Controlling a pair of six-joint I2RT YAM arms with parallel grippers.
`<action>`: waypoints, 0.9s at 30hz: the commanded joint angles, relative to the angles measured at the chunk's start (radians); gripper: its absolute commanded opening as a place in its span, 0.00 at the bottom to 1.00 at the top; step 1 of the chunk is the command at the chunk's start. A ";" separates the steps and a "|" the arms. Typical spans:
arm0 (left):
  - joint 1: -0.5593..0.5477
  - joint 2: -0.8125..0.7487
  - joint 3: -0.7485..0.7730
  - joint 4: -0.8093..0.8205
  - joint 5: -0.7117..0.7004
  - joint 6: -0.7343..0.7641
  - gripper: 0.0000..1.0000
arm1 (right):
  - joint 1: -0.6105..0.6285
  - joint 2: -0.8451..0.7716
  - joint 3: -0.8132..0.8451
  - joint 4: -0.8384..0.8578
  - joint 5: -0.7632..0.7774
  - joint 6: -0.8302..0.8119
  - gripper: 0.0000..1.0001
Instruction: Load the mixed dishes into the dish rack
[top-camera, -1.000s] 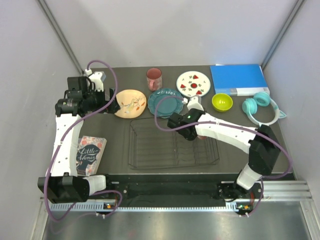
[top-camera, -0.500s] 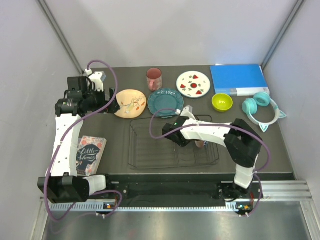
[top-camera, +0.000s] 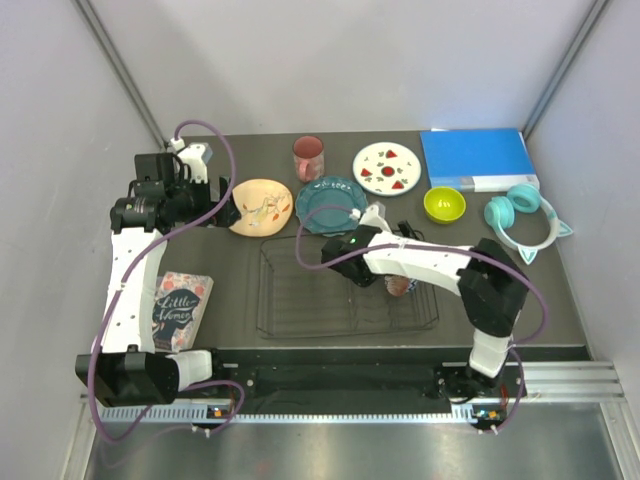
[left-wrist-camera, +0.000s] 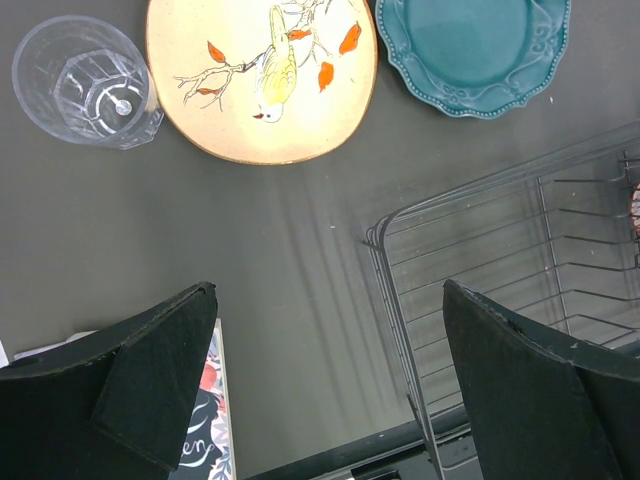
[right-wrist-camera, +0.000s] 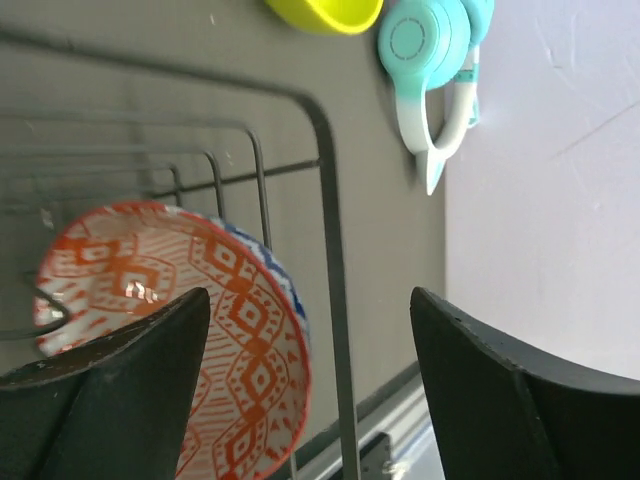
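Bowl (right-wrist-camera: 170, 330) location?
— In the rack (top-camera: 300, 300), right end, just below the right pincer (right-wrist-camera: 310, 295), which stands spread.
— Left pincer (left-wrist-camera: 328, 288)?
— Spread wide over the counter (left-wrist-camera: 250, 230), beside the rack.

Dark table (top-camera: 255, 160): dish rack (top-camera: 300, 300), cream plate (top-camera: 261, 206), teal plate (top-camera: 330, 203), white plate (top-camera: 387, 168), mug (top-camera: 308, 157), lime bowl (top-camera: 444, 204), glass (left-wrist-camera: 85, 82), binder (top-camera: 475, 158), headphones (top-camera: 522, 215), book (top-camera: 180, 308)

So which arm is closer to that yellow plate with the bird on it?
Left. The left end effector hovers just beside the cream-yellow floral plate; the right end effector is farther off, over the dish rack by the pink patterned bowl.
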 joint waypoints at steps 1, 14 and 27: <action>-0.001 -0.031 0.015 0.031 0.017 0.009 0.99 | -0.015 -0.196 0.171 -0.070 -0.016 -0.044 0.81; -0.001 -0.048 0.023 0.025 0.002 0.017 0.99 | -0.737 -0.591 0.068 0.397 -0.643 -0.116 0.74; -0.001 -0.046 0.032 0.014 0.010 0.017 0.99 | -0.931 -0.428 -0.115 0.678 -0.920 -0.043 0.73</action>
